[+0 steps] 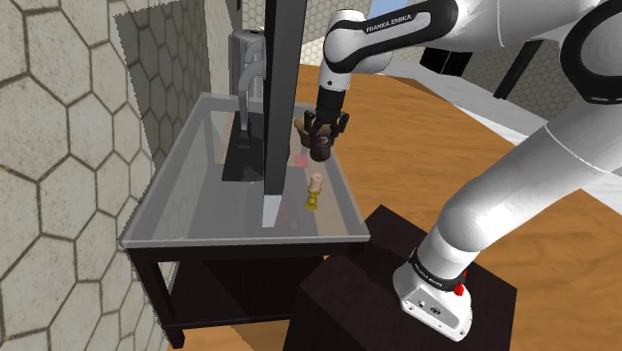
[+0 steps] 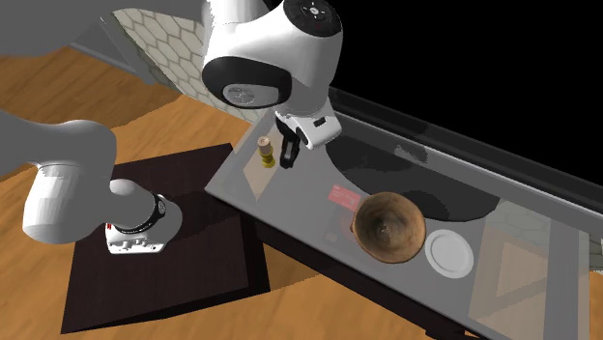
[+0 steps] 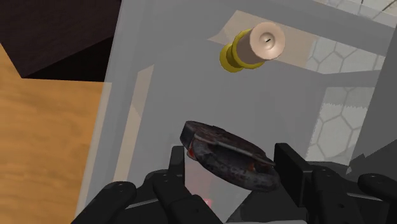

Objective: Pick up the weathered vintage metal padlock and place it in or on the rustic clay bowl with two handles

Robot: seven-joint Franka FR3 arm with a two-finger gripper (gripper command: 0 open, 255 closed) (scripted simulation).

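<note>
gripper point(image 3: 234, 168) narrowed onto rusty dark padlock point(image 3: 226, 153), fingers clasping its sides; padlock held above grey tabletop point(image 2: 290, 208), near yellow candlestick point(image 3: 251, 49); brown clay bowl point(image 2: 388, 227) well apart

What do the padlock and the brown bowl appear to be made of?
Padlock: probably old metal, dull dark grey with reddish, rust-like specks. Bowl: matte brown with darker streaky rings inside. It could be clay or wood; the look leaves it open.
</note>
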